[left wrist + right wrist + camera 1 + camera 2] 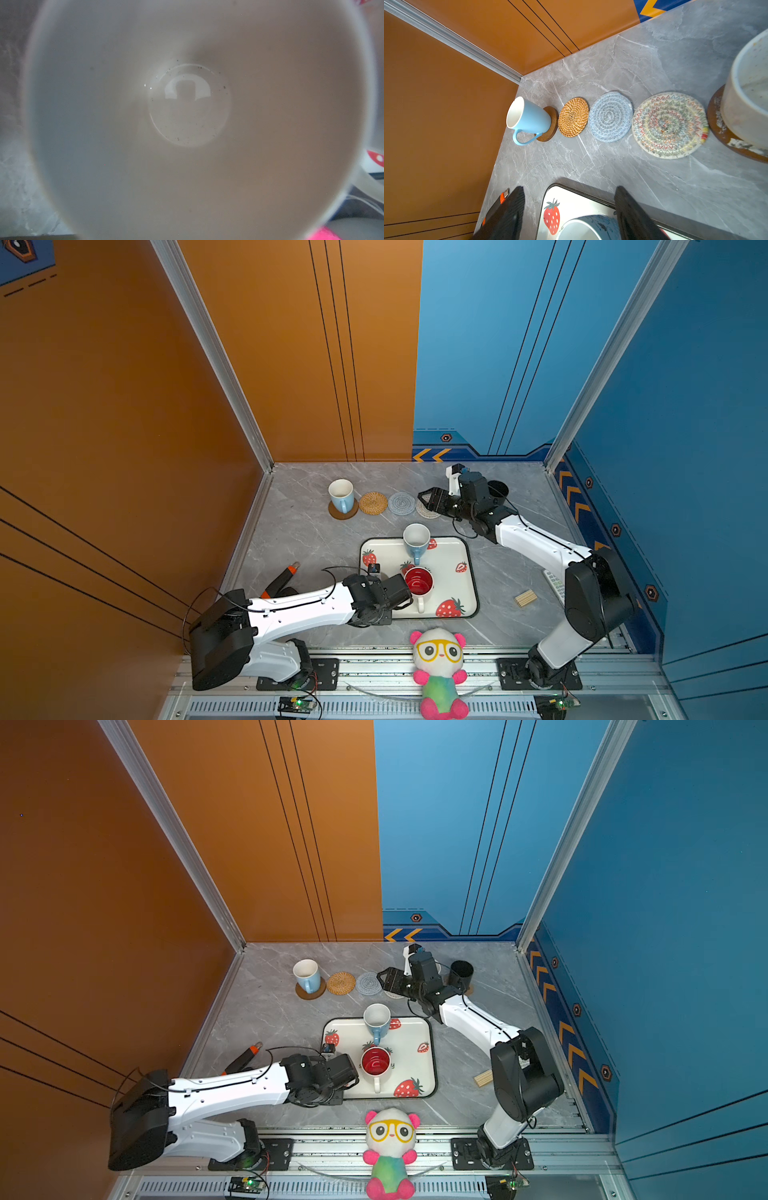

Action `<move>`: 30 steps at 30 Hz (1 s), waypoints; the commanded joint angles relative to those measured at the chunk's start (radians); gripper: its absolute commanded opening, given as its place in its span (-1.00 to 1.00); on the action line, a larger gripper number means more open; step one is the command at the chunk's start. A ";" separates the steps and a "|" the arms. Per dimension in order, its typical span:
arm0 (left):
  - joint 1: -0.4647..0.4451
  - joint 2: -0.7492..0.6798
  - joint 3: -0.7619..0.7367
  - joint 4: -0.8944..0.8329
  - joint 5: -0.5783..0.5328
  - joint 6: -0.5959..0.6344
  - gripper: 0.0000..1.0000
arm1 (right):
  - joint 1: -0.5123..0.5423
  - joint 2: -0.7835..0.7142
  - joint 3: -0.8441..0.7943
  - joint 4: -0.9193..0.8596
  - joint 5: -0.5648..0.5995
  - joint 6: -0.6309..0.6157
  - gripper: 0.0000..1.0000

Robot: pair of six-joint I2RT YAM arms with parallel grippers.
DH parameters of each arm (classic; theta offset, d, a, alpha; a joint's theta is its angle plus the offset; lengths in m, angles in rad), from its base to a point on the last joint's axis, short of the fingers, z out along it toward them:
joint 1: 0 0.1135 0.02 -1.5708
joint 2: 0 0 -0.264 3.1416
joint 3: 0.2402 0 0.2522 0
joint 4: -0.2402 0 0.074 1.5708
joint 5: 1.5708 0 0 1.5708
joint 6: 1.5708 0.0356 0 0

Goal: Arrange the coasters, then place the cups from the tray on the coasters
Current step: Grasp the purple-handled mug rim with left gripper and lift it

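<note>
Desk [307, 539] grey marble; left tool [400, 593] buried under wrist, grip unreadable, pale cup [187, 124] filling its camera; right tool [569, 192] spread, near tray [577, 203] far edge.

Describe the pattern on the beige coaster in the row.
The beige coaster has concentric rings of multicoloured zigzag stitching, clearest in the right wrist view.

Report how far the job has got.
Done: coasters lie in a row; a blue mug, a speckled mug and a black mug stand there. In hand: the left gripper is at a pale mug on the tray. Left: three tray mugs, three bare coasters.
</note>
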 commanded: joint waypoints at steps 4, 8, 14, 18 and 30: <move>-0.011 0.009 -0.014 0.016 -0.032 -0.004 -0.68 | -0.004 -0.032 -0.014 0.035 -0.020 0.005 0.35; -0.011 0.013 -0.008 0.017 -0.033 0.001 -1.00 | -0.004 -0.034 -0.013 0.032 -0.020 0.003 0.35; -0.011 0.010 0.016 0.016 -0.041 0.015 -1.00 | -0.005 -0.046 -0.023 0.032 -0.017 -0.002 0.35; -0.011 0.005 0.030 0.014 -0.048 0.017 -1.00 | -0.007 -0.052 -0.029 0.032 -0.016 0.000 0.35; 0.002 -0.038 0.099 -0.009 -0.090 0.053 -1.00 | -0.013 -0.056 -0.036 0.030 -0.018 -0.004 0.34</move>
